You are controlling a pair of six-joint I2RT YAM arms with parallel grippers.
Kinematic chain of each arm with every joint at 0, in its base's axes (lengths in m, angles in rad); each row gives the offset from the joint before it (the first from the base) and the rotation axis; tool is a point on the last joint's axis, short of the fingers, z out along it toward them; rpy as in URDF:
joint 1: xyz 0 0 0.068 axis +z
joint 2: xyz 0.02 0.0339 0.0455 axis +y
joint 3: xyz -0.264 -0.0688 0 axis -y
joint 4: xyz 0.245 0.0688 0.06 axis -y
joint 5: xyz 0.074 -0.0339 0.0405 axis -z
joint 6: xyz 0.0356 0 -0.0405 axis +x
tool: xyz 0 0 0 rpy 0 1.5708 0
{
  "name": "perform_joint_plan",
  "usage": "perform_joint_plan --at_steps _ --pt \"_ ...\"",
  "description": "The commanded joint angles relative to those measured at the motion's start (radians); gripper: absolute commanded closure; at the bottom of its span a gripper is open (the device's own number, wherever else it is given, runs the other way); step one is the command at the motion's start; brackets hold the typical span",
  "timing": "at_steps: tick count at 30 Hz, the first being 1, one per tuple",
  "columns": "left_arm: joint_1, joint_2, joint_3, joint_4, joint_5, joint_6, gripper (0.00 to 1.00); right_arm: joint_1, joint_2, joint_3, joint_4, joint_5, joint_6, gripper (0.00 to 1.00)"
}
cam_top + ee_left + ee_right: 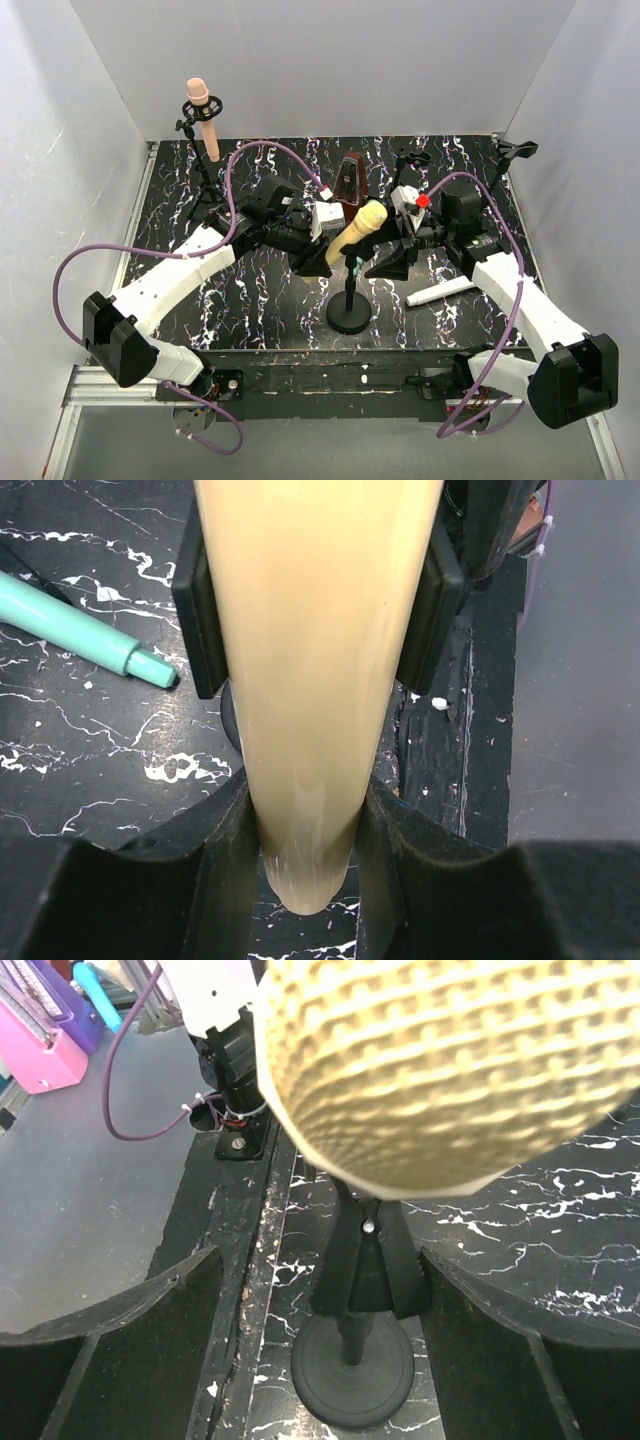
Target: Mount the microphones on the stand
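Handle of the pale yellow microphone (358, 228) is pinched in the left gripper (305, 825), tilted over the desk stand (349, 312) and lying between the black clip (195, 610) prongs, presumably to seat the taper, while the right gripper (320, 1260) stands spread and empty below the head.

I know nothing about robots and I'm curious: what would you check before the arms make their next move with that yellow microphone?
1. Left gripper closed on the yellow microphone, near the handle's narrow end: ok.
2. Handle between the two sides of the stand's clip: ok. Fully seated: cannot tell.
3. Right gripper open, holding nothing: ok.
4. Stand upright, round base flat on the table: ok.
5. All microphones mounted: not ok. The white microphone and the teal microphone lie on the table.
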Motion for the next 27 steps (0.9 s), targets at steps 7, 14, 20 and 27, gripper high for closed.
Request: perform_joint_plan --at_steps 7,14,20,27 --pt "0.0 -0.091 -0.002 0.053 -0.067 -0.088 0.38 -0.061 -0.079 0.022 -0.327 -0.048 -0.312 0.11" --pt "0.0 -0.186 -0.056 0.099 -0.057 -0.122 0.02 -0.098 -0.117 0.002 -0.404 -0.06 -0.398 0.08" --pt "0.0 -0.301 -0.129 0.118 -0.063 -0.14 0.02 -0.138 -0.168 -0.044 -0.479 -0.025 -0.459 0.04" --pt "0.001 -0.453 -0.215 0.127 -0.122 -0.127 0.02 -0.209 -0.205 -0.096 -0.553 -0.017 -0.501 0.02"
